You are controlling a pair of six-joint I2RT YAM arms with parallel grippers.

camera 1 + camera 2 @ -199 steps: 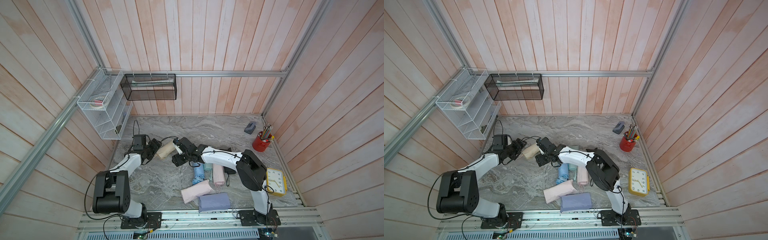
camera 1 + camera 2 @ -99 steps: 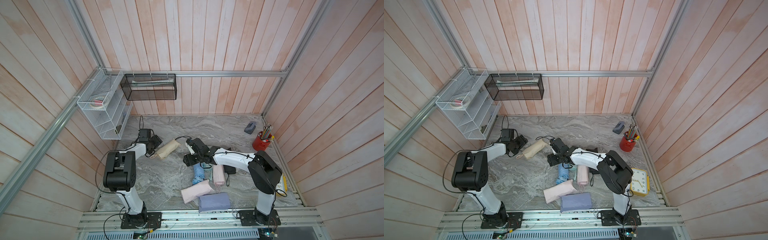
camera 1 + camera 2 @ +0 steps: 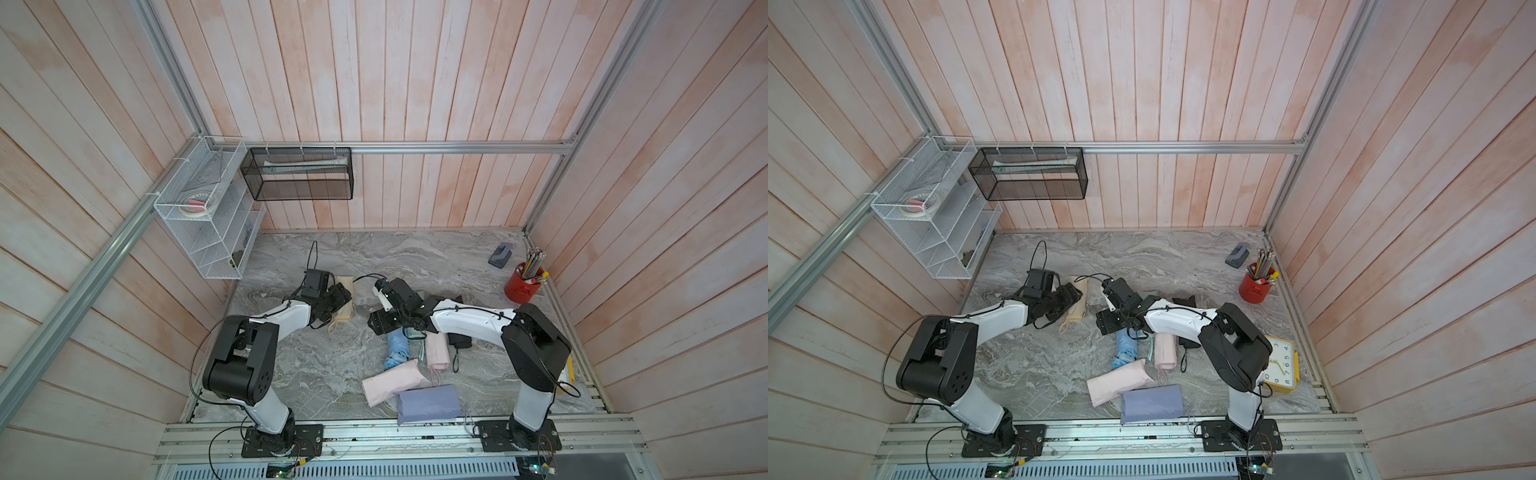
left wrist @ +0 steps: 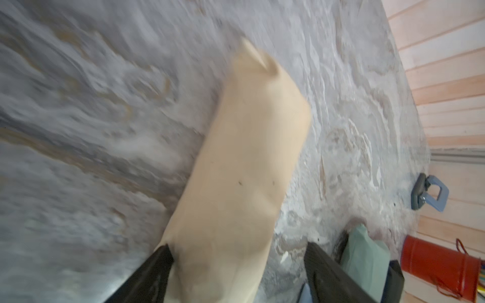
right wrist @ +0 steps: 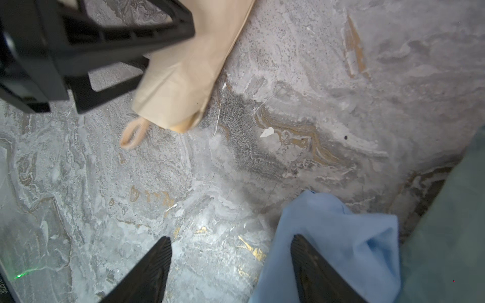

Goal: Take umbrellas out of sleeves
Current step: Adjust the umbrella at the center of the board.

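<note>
The beige sleeve (image 3: 345, 313) is seen lying lengthwise, far to near, on the marble table (image 3: 415, 257) left of centre, filled out by its umbrella. A beige cord loop (image 5: 133, 133) is shown poking from its near, open end. The left gripper (image 4: 237, 249) is set over that near part with its jaws spread. One finger (image 4: 157, 270) is pressed to the sleeve's side, while a strip of bare marble is left between the other finger and the fabric, so nothing is clamped.

The right gripper (image 5: 231, 237) is held just right of the sleeve's mouth, jaws parted and empty above bare marble. One of its fingers is seen in front of the light blue bundle (image 5: 341, 236); whether they touch cannot be told. Only a narrow lane of bare table is left between the two grippers.

Nearer than the right gripper the table is crowded. The light blue bundle, a smaller pink bundle (image 3: 437, 351) and a black bundle (image 3: 459, 341) are packed side by side. A larger pink bundle (image 3: 392, 380) and the lavender sleeve (image 3: 428, 403) lie nearer still, the lavender one reaching the near edge.

The far half of the table is left open up to the wall, except at the far right, where a grey-blue desk tool (image 3: 500, 254) and a red pencil cup (image 3: 521, 289) are kept by the edge. Open marble is also left between the left arm and the larger pink bundle. A yellow clock (image 3: 1281, 365) is set against the right edge.
</note>
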